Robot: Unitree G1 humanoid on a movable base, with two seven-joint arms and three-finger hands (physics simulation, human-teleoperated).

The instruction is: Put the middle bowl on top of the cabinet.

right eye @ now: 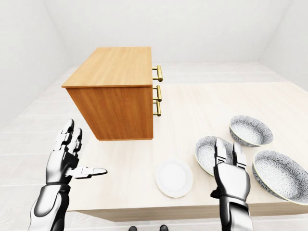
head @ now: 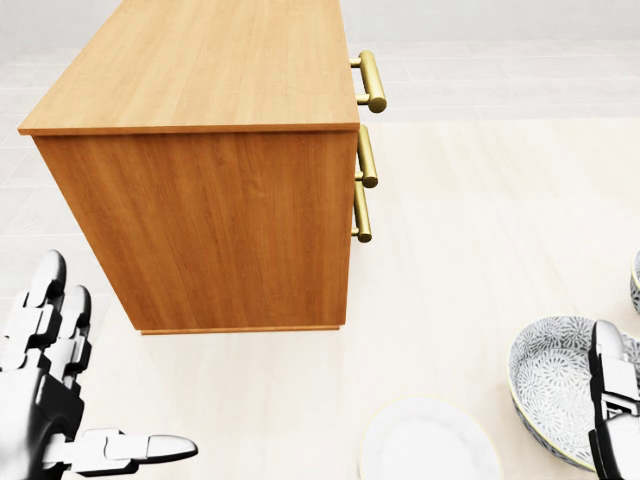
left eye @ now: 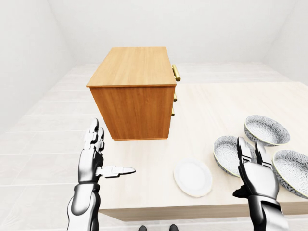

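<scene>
Three grey patterned bowls sit on the table at the right of the left-eye view: a left one [left eye: 224, 153], one further up [left eye: 266, 129], and one at the right edge [left eye: 294, 169]. My right hand [left eye: 251, 161] is open, its fingers spread upright, and it stands in front of the left bowl's right side, hiding part of it. My left hand [left eye: 98, 156] is open beyond the table's left edge, its thumb pointing right. The wooden cabinet [left eye: 135, 108] stands at the table's upper left with a bare flat top [left eye: 134, 65].
A white plate [left eye: 193, 177] lies near the table's bottom edge, between my hands. Brass handles [left eye: 176, 73] stick out from the cabinet's right side. The pale table [left eye: 216, 103] stretches to the right of the cabinet. White floor and walls surround it.
</scene>
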